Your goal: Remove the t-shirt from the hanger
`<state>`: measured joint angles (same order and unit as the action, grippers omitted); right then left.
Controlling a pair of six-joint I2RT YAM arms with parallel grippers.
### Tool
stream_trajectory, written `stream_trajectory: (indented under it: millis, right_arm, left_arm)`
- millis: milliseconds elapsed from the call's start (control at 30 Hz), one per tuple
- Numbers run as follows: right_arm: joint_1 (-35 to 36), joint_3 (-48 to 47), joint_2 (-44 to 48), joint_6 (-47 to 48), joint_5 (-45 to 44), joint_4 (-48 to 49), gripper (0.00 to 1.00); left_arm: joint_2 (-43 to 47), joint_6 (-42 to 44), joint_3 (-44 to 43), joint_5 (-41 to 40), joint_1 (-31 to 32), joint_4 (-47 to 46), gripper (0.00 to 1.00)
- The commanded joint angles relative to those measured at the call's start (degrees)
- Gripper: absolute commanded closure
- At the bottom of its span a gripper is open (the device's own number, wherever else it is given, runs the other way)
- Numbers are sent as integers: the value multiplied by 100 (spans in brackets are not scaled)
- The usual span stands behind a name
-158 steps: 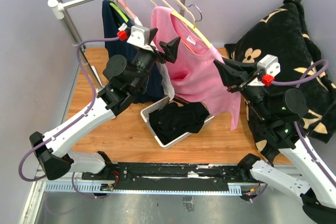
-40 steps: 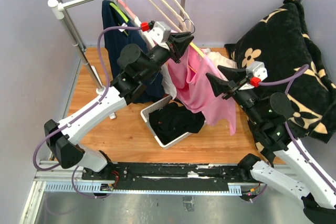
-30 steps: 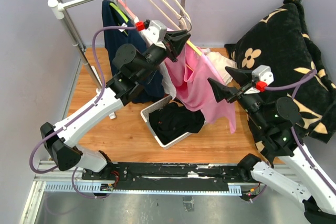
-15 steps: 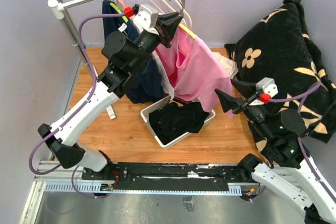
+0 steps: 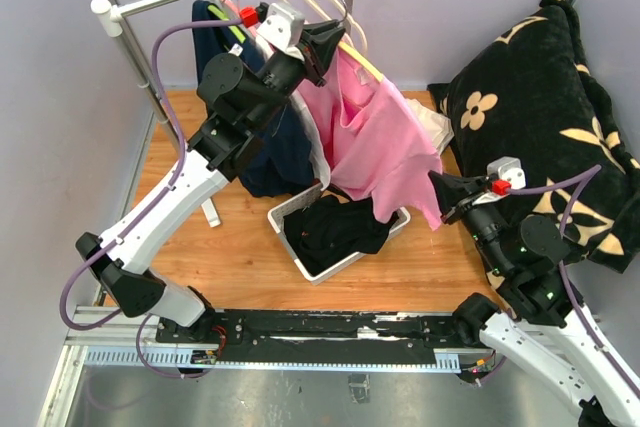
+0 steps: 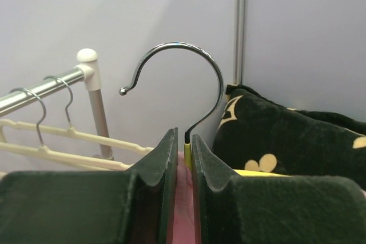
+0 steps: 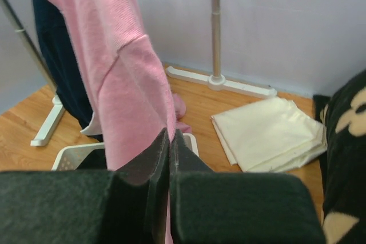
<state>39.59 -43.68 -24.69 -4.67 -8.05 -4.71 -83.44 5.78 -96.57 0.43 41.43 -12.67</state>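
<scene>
The left fingers (image 6: 166, 167) are clamped on the hanger (image 6: 197, 84) just below its hook (held clear of the rail). The pink t-shirt (image 5: 380, 137) hangs from it. The right fingers (image 7: 150, 161) pinch its hem, which is hidden between them.

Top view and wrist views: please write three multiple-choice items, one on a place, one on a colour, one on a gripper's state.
1. Where does the white bin stand? A on a chair; B on the wooden table; C on a shelf.
2. What colour is the hanger in the left gripper? A yellow; B blue; C black.
3. What is the state of the right gripper? A open, clear of any cloth; B shut on the lower edge of the pink t-shirt; C shut on a sock.
Key: 1 B, the top view shows bare wood around it. 2 A, a yellow neck shows in its grip below the metal hook. 3 B, pink cloth runs into its closed jaws.
</scene>
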Motion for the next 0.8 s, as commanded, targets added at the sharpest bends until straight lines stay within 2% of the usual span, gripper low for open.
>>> stream_trajectory:
  millis: [0, 100, 200, 467, 767]
  right_arm:
    - [114, 254, 235, -703, -1484, -105, 99]
    - [111, 369, 368, -1105, -2622, -395, 99]
    - [115, 416, 418, -1236, -3106, -594, 99]
    - [113, 437, 311, -1366, -3347, -741, 99]
    - [110, 705, 935, -1496, -4031, -817, 99]
  left_arm:
    - [82, 2, -391, -103, -195, -289, 100]
    - [112, -112, -468, 1, -369, -199, 99]
    - [177, -345, -472, 159, -589, -161, 99]
    - [340, -964, -424, 397, -997, -279, 99]
    - [460, -1032, -417, 163, -1127, -248, 99]
